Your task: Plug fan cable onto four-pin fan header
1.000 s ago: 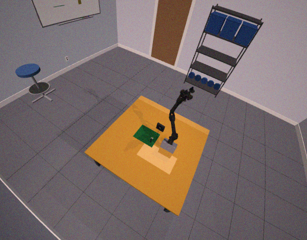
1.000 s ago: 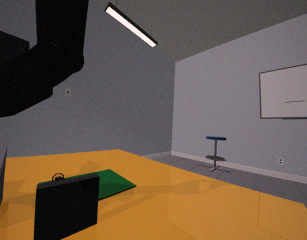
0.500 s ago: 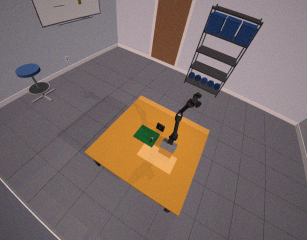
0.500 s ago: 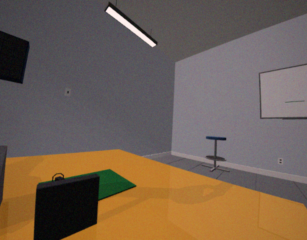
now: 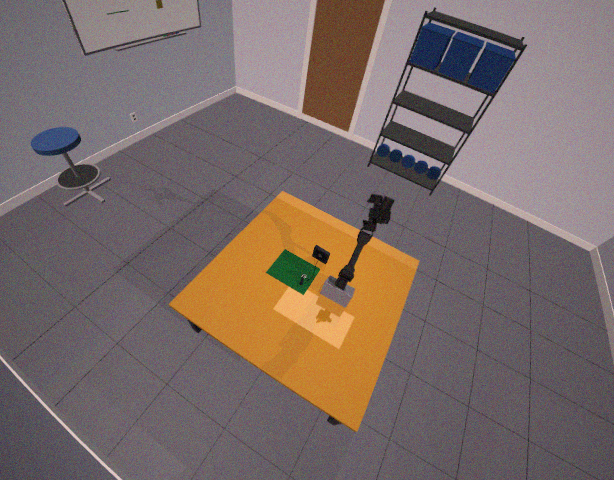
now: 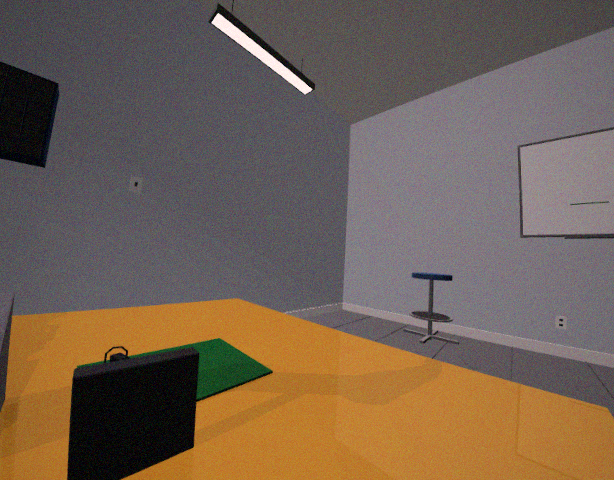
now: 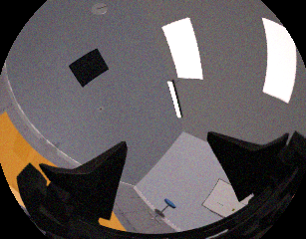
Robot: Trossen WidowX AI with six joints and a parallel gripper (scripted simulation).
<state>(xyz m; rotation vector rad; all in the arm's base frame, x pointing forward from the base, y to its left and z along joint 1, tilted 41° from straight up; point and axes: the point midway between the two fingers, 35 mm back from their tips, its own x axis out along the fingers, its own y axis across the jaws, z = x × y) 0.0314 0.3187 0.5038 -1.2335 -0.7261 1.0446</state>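
The green board [image 5: 284, 262] [image 6: 229, 364] lies flat on the orange table. The black fan [image 5: 320, 254] [image 6: 134, 415] stands upright beside it. A thin dark cable runs from the fan to a small dark plug [image 5: 302, 281] [image 6: 119, 357] over the board, near one edge; the cable loops above it. The header cannot be told apart from the plug, and how deep the plug sits is too small to see. My gripper [image 5: 380, 198] [image 7: 167, 141] is open and empty, raised high, well away from the plug, the board and the fan. It is out of view in the exterior view.
The arm's grey base block [image 5: 336, 293] stands on the orange table [image 5: 235, 294] [image 6: 307, 413], near the board. A pale bright patch and shadows fall on the table top. A blue stool [image 5: 56, 140] [image 6: 431, 276] and a shelf rack [image 5: 434, 111] stand on the floor beyond the table.
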